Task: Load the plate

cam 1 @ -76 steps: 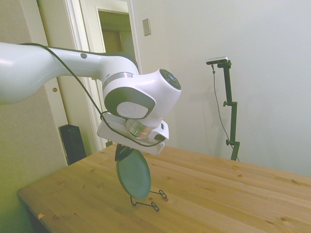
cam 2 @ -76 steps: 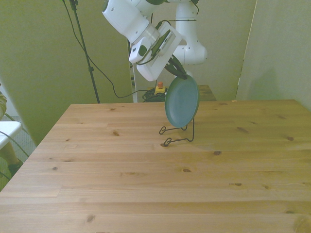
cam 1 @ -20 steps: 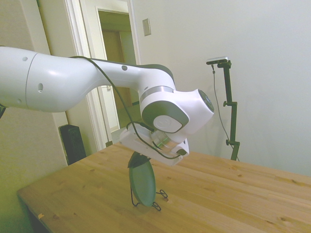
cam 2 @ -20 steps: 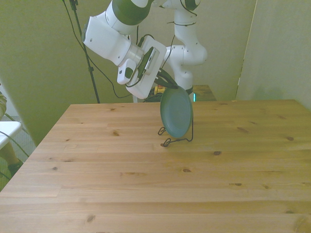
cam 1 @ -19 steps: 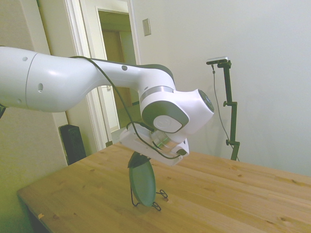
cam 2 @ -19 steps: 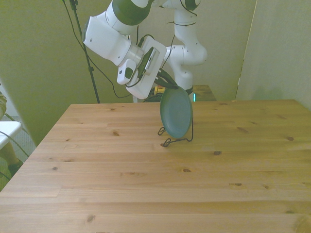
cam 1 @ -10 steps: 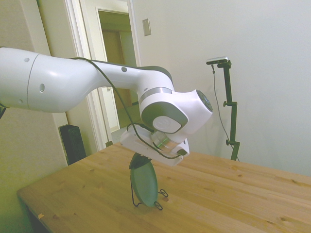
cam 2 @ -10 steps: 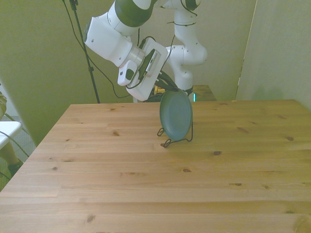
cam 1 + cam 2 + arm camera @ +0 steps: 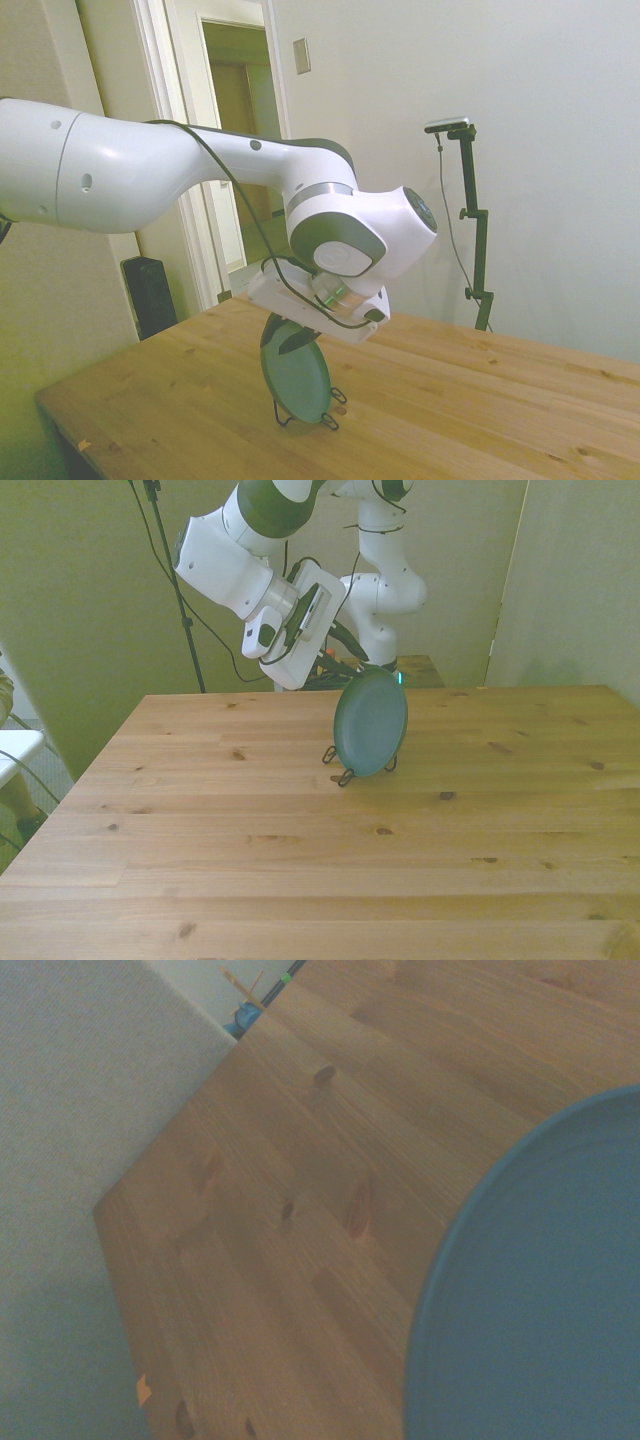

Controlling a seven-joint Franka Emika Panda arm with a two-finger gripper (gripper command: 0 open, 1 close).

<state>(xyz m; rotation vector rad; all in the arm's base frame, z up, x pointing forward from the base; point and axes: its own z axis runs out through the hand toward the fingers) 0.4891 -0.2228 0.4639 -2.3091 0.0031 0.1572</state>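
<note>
The arm [image 9: 150, 175] was glossy white, built of thick rounded segments. Grey bands ringed the joints, with a bright metal collar at the wrist joint [image 9: 330, 290]. A round dark cap [image 9: 422, 208] closed the end of the last bulbous housing. Small dark screw holes [image 9: 86, 181] dotted the large segment. A thin black cable [image 9: 240, 215] ran along the outside of the arm and looped under the wrist. A flat white rectangular block [image 9: 315, 315] with dark edging sat below the wrist. In the front view, the upper segment [image 9: 270, 495] showed a dark greenish band, and the white base column [image 9: 380, 580] carried a black cable.
</note>
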